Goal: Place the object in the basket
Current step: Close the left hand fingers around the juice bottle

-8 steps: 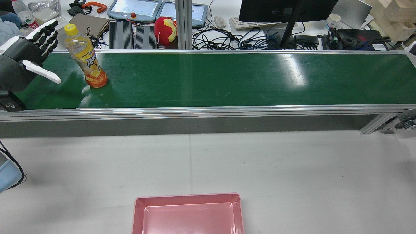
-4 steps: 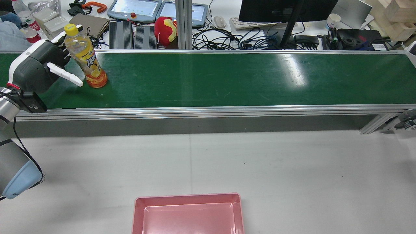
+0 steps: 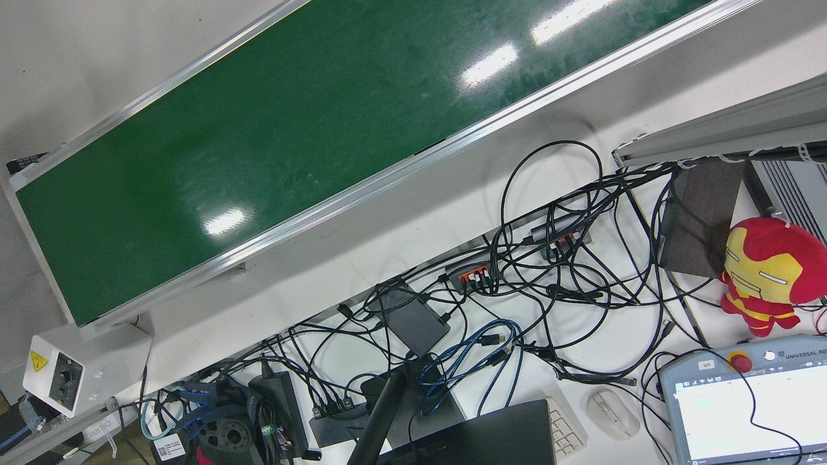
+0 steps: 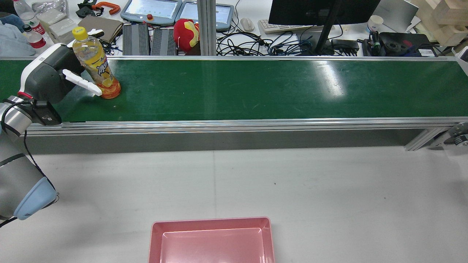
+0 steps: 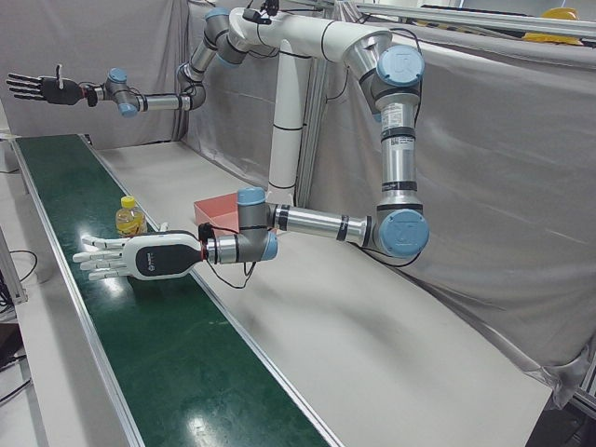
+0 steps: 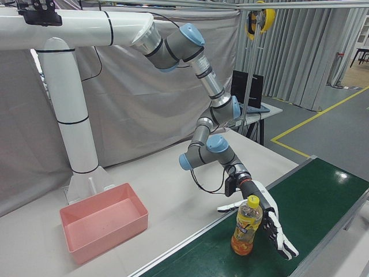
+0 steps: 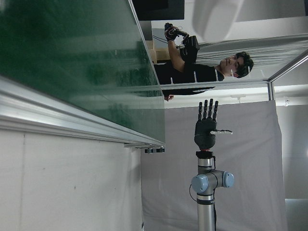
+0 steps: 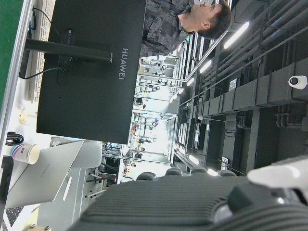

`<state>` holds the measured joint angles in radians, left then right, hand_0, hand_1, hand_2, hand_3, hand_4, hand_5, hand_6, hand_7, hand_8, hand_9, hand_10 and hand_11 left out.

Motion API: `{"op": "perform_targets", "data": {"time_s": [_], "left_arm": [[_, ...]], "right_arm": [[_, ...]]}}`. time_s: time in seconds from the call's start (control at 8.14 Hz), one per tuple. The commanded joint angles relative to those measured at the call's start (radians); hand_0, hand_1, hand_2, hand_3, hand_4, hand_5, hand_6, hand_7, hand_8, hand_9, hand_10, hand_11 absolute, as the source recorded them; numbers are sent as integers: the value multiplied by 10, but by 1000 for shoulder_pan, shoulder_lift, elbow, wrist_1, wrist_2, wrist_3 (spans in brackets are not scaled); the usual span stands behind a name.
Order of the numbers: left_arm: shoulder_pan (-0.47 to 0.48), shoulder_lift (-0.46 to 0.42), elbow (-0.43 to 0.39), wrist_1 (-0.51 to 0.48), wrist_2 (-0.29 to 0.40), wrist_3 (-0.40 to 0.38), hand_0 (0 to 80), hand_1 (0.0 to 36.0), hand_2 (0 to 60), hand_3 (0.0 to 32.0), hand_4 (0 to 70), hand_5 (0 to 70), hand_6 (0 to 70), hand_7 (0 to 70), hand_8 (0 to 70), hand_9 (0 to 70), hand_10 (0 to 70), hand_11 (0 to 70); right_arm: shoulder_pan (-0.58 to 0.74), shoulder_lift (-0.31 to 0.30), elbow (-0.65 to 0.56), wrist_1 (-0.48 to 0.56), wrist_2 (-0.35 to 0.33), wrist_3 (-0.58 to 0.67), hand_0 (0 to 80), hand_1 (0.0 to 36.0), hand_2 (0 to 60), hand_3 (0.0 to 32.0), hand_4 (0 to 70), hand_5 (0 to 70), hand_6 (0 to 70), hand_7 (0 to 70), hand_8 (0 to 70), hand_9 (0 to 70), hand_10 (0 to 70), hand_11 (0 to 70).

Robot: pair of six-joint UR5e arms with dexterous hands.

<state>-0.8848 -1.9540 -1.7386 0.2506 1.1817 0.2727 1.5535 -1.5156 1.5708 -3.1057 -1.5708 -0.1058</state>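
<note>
A yellow-capped bottle of orange drink [image 4: 98,67] stands upright at the left end of the green conveyor belt [image 4: 256,87]. My left hand [image 4: 49,78] is open right beside it, with the thumb in front of the bottle's lower part and the fingers behind its neck. The right-front view shows the bottle [image 6: 246,227] with the spread left hand [image 6: 268,222] behind it. The left-front view shows the bottle [image 5: 128,218] and the left hand [image 5: 126,259]. The pink basket [image 4: 211,239] sits empty on the white table near me. My right hand [image 5: 42,88] is open, raised high over the belt's far end.
Beyond the belt lies a cluttered desk with a monitor [image 4: 321,12], cables, teach pendants and a red plush toy [image 4: 186,34]. An aluminium post [image 4: 206,27] stands behind the belt's middle. A person [image 7: 207,72] stands past the belt.
My left hand has moved right along the belt up to the bottle; its thumb now reaches in front of it and its fingers behind. The bottle has not moved.
</note>
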Motion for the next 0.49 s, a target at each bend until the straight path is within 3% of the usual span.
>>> {"op": "perform_targets", "data": {"time_s": [0.0, 0.12, 0.25, 0.37], "left_arm": [[3, -37, 22, 6, 6, -9, 800, 103, 0, 0, 88, 199, 0, 0, 35, 43, 8, 39], [0, -48, 21, 19, 6, -12, 800, 102, 0, 0, 107, 244, 0, 0, 59, 76, 26, 65], [0, -51, 19, 30, 3, -39, 800, 107, 0, 0, 153, 387, 0, 2, 107, 143, 65, 122], [3, -51, 19, 38, 1, -56, 800, 110, 0, 0, 222, 525, 12, 27, 141, 190, 136, 223]], "right_arm": [[0, 0, 0, -1, 0, 0, 0, 0, 0, 0, 0, 0, 0, 0, 0, 0, 0, 0], [0, 0, 0, -1, 0, 0, 0, 0, 0, 0, 0, 0, 0, 0, 0, 0, 0, 0], [0, 0, 0, -1, 0, 0, 0, 0, 0, 0, 0, 0, 0, 0, 0, 0, 0, 0], [0, 0, 0, -1, 0, 0, 0, 0, 0, 0, 0, 0, 0, 0, 0, 0, 0, 0]]}}
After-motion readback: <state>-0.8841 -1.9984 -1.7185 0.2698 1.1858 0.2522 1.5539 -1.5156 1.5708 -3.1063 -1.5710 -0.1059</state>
